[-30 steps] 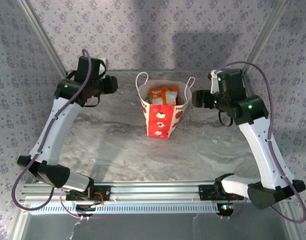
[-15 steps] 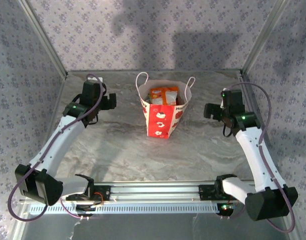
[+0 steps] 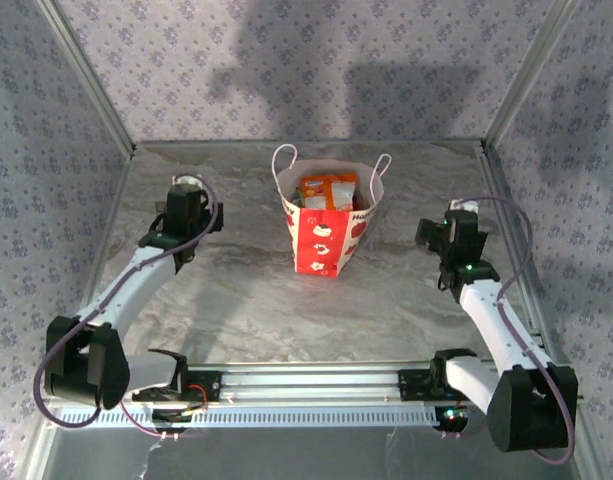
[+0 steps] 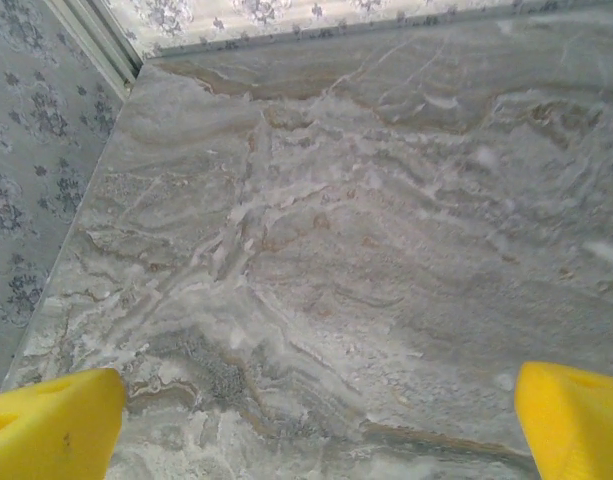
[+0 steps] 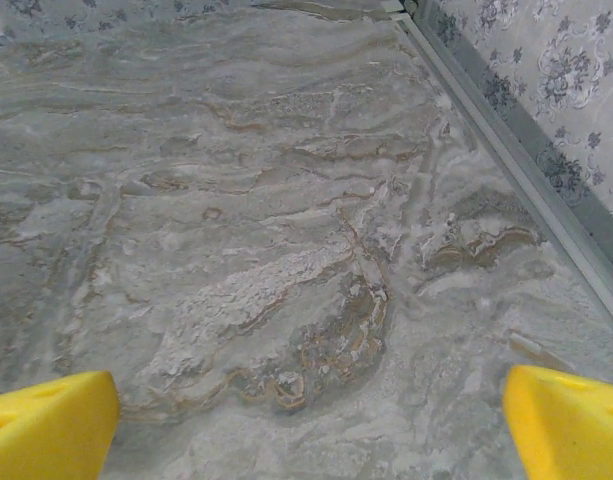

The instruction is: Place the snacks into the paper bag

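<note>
The red-and-white paper bag (image 3: 325,232) stands upright mid-table with its white string handles up. In its open mouth I see orange snack packets (image 3: 329,191); the other snacks are hidden inside or out of view. My left gripper (image 3: 186,200) sits low over the table, left of the bag and well apart from it. The left wrist view shows its yellow fingertips (image 4: 52,424) spread wide over bare marble, so the left gripper (image 4: 321,425) is open. My right gripper (image 3: 449,228) is right of the bag, and the right gripper (image 5: 311,425) is open, with yellow fingertips (image 5: 564,418) far apart and holding nothing.
The marble tabletop (image 3: 246,290) is walled by patterned panels on three sides, with metal corner posts (image 3: 86,80). The left wall base (image 4: 96,45) and right wall base (image 5: 506,150) run close to each gripper. A rail with the arm bases (image 3: 306,385) lines the near edge.
Both arms have drawn away from the bag, dropping lower and folding back toward the near edge. The bag and its contents have not moved.
</note>
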Tool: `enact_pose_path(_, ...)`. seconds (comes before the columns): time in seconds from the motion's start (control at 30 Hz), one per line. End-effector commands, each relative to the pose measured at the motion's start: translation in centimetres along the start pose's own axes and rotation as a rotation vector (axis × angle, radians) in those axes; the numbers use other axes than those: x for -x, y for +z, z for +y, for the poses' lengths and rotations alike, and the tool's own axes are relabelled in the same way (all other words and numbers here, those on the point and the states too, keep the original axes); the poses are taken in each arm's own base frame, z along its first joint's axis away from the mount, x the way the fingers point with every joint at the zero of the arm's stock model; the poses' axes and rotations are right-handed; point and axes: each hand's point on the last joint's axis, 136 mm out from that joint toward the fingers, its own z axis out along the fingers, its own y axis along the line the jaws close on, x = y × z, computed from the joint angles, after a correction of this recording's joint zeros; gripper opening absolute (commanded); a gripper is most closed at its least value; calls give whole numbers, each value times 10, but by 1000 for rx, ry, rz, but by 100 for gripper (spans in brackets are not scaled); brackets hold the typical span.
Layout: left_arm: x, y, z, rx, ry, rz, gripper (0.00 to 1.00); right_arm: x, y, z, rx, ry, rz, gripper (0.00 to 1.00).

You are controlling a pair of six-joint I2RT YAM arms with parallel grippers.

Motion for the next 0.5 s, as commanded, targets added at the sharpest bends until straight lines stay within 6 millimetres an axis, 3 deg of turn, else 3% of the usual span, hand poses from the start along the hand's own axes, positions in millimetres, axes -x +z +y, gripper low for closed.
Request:
enact_pose_path(0.0, 21, 7, 3, -9, -18, -151, 100, 30, 6, -8, -12, 56, -162, 100)
enact_pose_path(0.17, 3, 23, 2, -45, -12, -128, 100, 15, 20, -11, -2, 69, -144, 100)
enact_pose_path(0.47, -17, 35, 8, -38, -6, -175, 100, -1, 25, -15, 55, 48, -197, 100)
